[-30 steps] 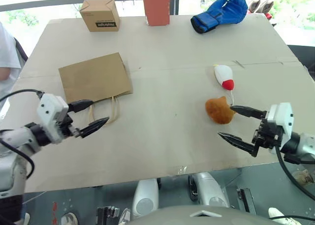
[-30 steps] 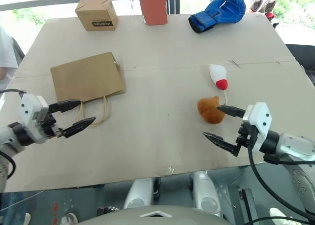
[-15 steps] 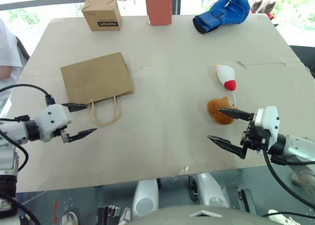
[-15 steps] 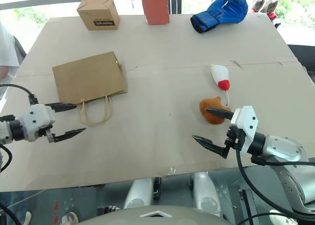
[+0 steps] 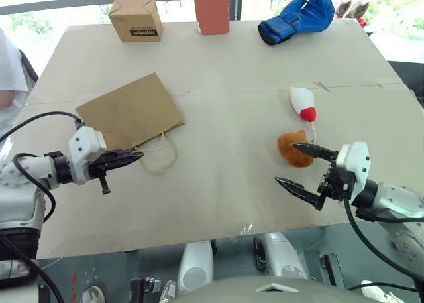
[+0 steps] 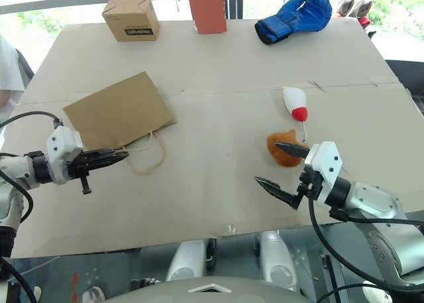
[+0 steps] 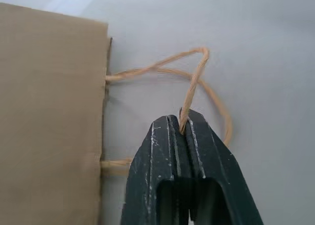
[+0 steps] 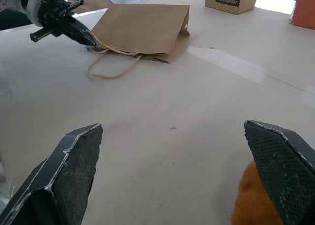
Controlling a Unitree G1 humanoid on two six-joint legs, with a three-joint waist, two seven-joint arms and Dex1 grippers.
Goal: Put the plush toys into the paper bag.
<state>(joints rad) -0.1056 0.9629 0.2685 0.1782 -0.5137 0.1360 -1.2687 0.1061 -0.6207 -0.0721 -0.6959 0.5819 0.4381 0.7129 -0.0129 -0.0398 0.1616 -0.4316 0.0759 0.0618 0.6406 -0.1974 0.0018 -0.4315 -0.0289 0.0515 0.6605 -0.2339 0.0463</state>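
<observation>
At lower left, a bag handle (image 7: pixel 193 89) is pinched by the left pincer (image 5: pixel 134 157), seemingly to open the paper bag (image 5: pixel 129 113); the right pincer (image 5: pixel 299 165) is held wide beside the orange plush toy (image 5: pixel 292 150).

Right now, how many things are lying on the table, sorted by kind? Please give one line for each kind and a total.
Plush toys: 2, the orange-brown one and the white one with a red end
Paper bags: 1, brown
Boxes: 2, the small printed box and the tall red-brown box
Boxing gloves: 1, blue
Total: 6
</observation>
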